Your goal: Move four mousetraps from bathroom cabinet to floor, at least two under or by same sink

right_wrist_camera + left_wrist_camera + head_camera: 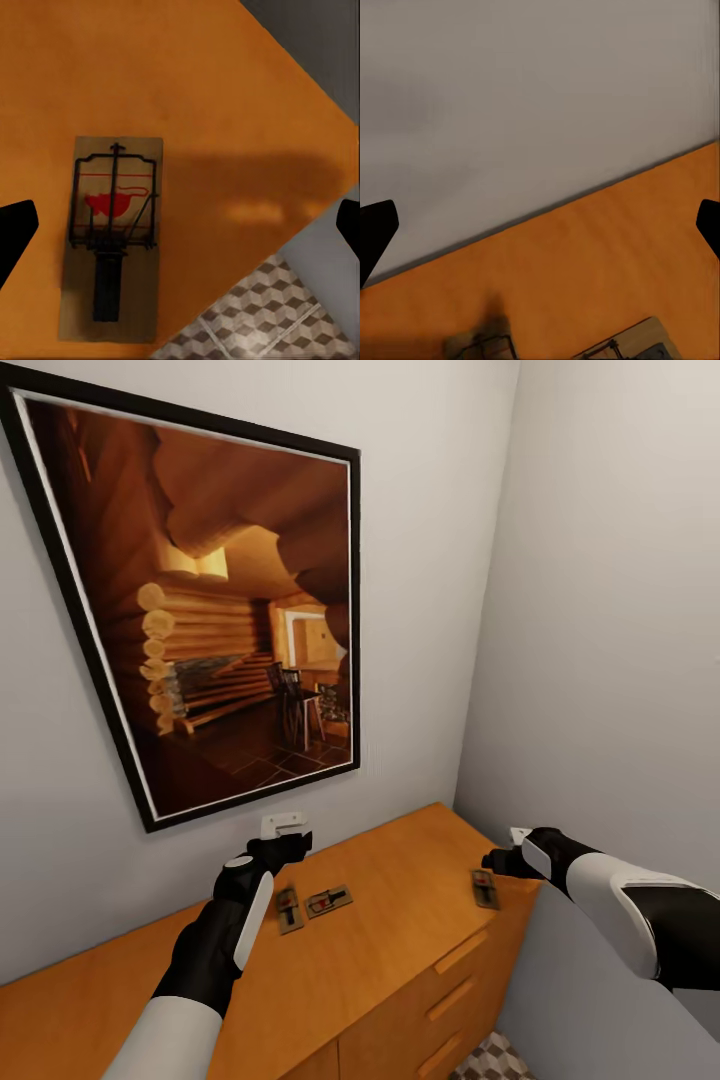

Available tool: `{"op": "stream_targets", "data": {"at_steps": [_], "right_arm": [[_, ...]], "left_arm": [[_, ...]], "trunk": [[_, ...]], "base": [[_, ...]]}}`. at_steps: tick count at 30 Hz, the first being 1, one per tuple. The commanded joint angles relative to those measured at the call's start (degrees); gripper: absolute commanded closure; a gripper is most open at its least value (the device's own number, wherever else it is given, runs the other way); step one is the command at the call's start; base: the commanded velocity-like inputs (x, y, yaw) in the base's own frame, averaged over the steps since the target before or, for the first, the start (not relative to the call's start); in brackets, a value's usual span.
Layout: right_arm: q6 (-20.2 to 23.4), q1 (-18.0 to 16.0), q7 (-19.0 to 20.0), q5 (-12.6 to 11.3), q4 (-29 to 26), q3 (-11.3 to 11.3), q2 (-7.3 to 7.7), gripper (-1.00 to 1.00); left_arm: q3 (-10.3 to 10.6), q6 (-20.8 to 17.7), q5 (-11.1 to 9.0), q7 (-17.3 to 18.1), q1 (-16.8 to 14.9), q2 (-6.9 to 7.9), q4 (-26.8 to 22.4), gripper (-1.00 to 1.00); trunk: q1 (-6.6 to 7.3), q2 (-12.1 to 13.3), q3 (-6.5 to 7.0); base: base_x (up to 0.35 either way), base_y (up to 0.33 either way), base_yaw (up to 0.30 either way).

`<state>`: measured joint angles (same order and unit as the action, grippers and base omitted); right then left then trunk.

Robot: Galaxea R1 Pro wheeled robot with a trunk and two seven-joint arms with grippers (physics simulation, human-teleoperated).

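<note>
The orange-brown cabinet [400, 950] stands against the wall, and three mousetraps lie on its flat top. Two of them, one mousetrap [289, 909] and its neighbour [328, 901], lie side by side near the middle. My left gripper [284, 828] hovers just behind them toward the wall, open and empty. In the left wrist view both traps [630, 348] sit at the frame edge, with the left gripper [540, 229] spread wide over the cabinet top [585, 255]. A third mousetrap [485, 888] lies near the cabinet's right end. My right gripper [517, 840] hangs open above this trap [112, 236].
A large black-framed picture [220, 620] hangs on the wall above the cabinet. A side wall [620, 660] closes in on the right. Drawer handles [460, 952] face front. The cube-patterned bathroom floor [490, 1060] shows below the cabinet's right corner, also in the right wrist view [262, 319].
</note>
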<state>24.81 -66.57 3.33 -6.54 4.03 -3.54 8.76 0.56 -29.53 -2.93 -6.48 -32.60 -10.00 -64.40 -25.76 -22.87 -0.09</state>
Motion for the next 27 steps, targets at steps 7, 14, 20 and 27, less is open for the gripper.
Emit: {"op": "stream_targets", "data": {"at_steps": [7, 14, 20, 27], "right_arm": [[0.1, -0.1, 0.1, -0.6, 0.1, -0.4, 0.01, -1.0], [0.2, -0.1, 0.0, -0.6, 0.1, -0.4, 0.01, -1.0], [0.2, -0.1, 0.1, -0.6, 0.1, -0.4, -0.03, -1.0], [0.3, -0.1, 0.2, -0.6, 0.1, -0.4, 0.02, -1.0]], "left_arm": [[0.1, -0.3, -0.3, -0.4, 0.0, 0.0, -0.1, -1.0], [0.1, -0.3, -0.4, -0.4, 0.0, 0.0, -0.1, -1.0], [0.1, -0.3, -0.4, -0.4, 0.0, 0.0, -0.1, -1.0], [0.1, -0.3, -0.4, -0.4, 0.0, 0.0, 0.0, -1.0]], "trunk": [[-0.03, -0.1, -0.03], [-0.03, -0.1, -0.03], [-0.03, -0.1, -0.03], [-0.03, -0.1, -0.03]], "base": [[0.0, 0.0, -0.048], [0.0, 0.0, -0.008], [0.0, 0.0, -0.001], [0.0, 0.103, 0.0]]}}
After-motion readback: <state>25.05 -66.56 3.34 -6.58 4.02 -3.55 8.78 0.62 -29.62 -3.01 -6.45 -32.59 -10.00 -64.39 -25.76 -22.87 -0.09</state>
